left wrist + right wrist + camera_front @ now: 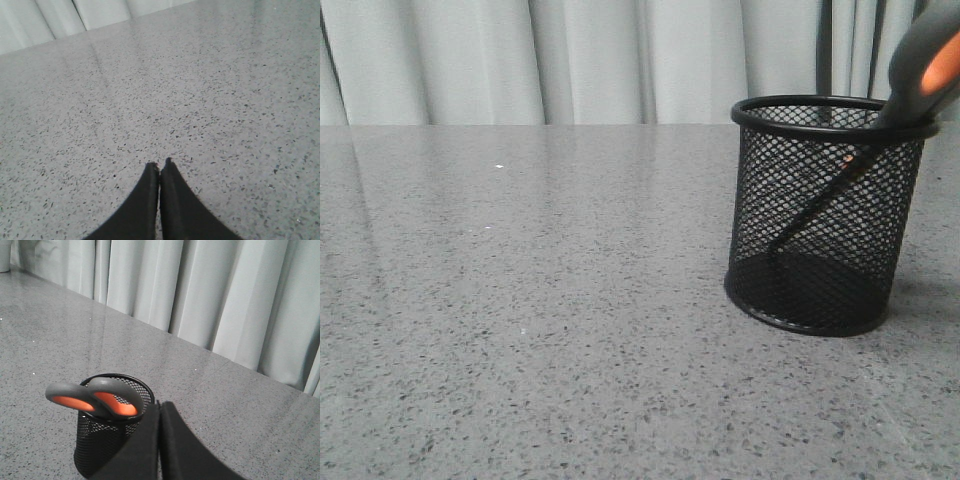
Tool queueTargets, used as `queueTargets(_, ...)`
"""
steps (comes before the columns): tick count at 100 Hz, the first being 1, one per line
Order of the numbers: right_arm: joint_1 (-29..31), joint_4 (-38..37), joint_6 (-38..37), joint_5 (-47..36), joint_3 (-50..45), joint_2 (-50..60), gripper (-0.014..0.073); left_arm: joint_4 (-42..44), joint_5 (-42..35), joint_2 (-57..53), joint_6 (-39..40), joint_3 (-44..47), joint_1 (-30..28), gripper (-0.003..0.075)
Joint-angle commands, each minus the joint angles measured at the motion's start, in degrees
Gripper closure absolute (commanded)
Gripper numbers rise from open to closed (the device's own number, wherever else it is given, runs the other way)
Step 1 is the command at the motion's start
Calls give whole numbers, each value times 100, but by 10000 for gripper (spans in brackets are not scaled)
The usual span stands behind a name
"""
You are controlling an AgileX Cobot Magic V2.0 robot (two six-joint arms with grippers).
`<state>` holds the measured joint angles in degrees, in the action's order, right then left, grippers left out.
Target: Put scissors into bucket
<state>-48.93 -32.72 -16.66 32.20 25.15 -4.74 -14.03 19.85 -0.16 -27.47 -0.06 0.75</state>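
The black wire-mesh bucket (825, 215) stands upright on the grey speckled table at the right. The scissors (920, 70) stand in it, blades down and slanting inside the mesh, grey handles with orange lining leaning over the right rim. In the right wrist view the scissors' handles (97, 399) stick out of the bucket (102, 437). My right gripper (160, 407) is shut and empty, beside the bucket's rim, apart from the handles. My left gripper (160, 166) is shut and empty over bare table. Neither gripper shows in the front view.
The grey speckled table (520, 300) runs to a far edge under pale curtains (620, 55). A white object (5, 255) stands at the table's far corner in the right wrist view.
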Motion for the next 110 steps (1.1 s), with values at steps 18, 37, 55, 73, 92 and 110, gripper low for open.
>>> queueTargets(18, -8, -196, 44, -398, 126, -79, 659, -32, -348, -147, 74, 147, -10, 741)
queueTargets(37, -8, -196, 44, -398, 126, -79, 659, -32, -348, -147, 74, 147, -10, 741)
queueTargets(55, -8, -196, 44, -398, 126, -79, 659, -32, -348, -147, 74, 147, -10, 741)
queueTargets(73, 58, -420, 44, -328, 31, -79, 659, -32, -348, -147, 74, 147, -10, 741)
queueTargets(92, 1048, 292, 44, -371, -511, 5, 659, -32, -348, -147, 74, 147, -10, 741)
queueTargets(110, 2964, 2026, 695, -1733, -1422, 5, 659, -32, -348, -147, 74, 147, -10, 741)
